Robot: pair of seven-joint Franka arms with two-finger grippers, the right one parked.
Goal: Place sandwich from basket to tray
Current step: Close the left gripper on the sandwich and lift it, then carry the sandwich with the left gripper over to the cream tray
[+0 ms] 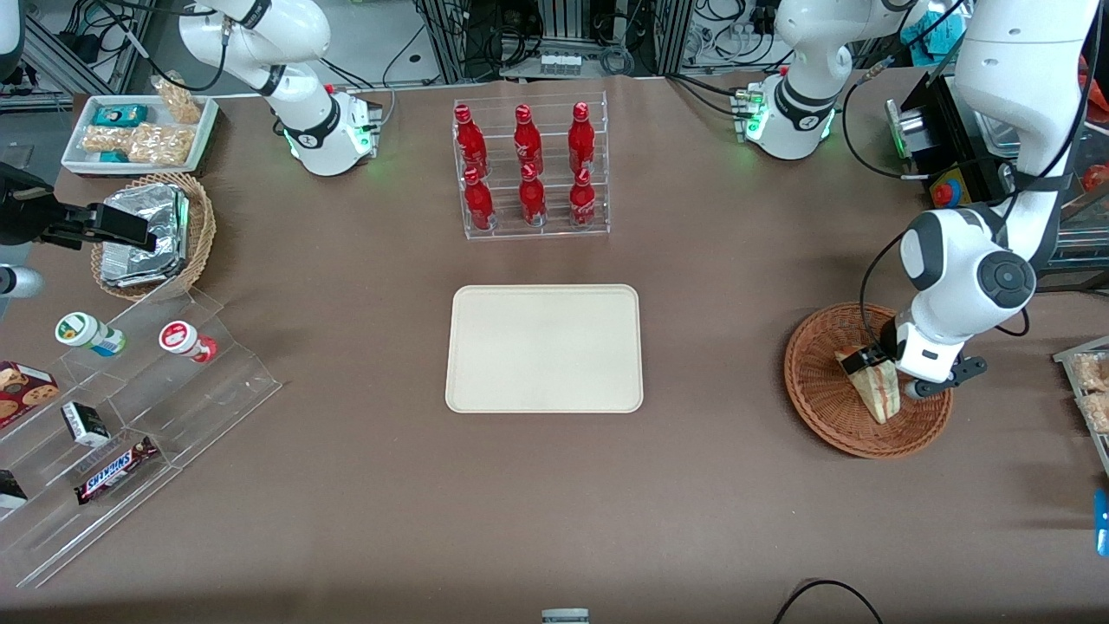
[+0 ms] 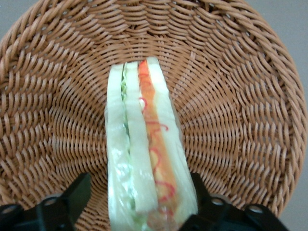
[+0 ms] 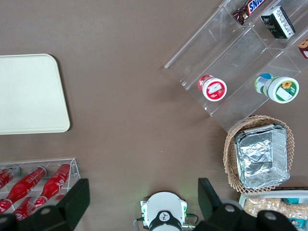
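The sandwich [image 1: 877, 392], a pale wedge in clear wrap with orange and green filling, stands on edge in the reddish-brown wicker basket [image 1: 827, 407] toward the working arm's end of the table. My left gripper [image 1: 884, 368] is down in the basket, open, straddling the sandwich. In the left wrist view the sandwich [image 2: 144, 159] stands between the two black fingers [image 2: 77, 197]; one finger is at the wrap, the other is a gap away, over the basket weave [image 2: 231, 96]. The cream tray [image 1: 544, 347] lies bare at the table's middle, seen too in the right wrist view as the tray [image 3: 29, 94].
A clear rack of red bottles [image 1: 528, 169] stands farther from the front camera than the tray. Toward the parked arm's end are a tan basket of foil packs [image 1: 152, 234], clear stepped shelves with snacks [image 1: 130, 407] and a white snack tray [image 1: 139, 130].
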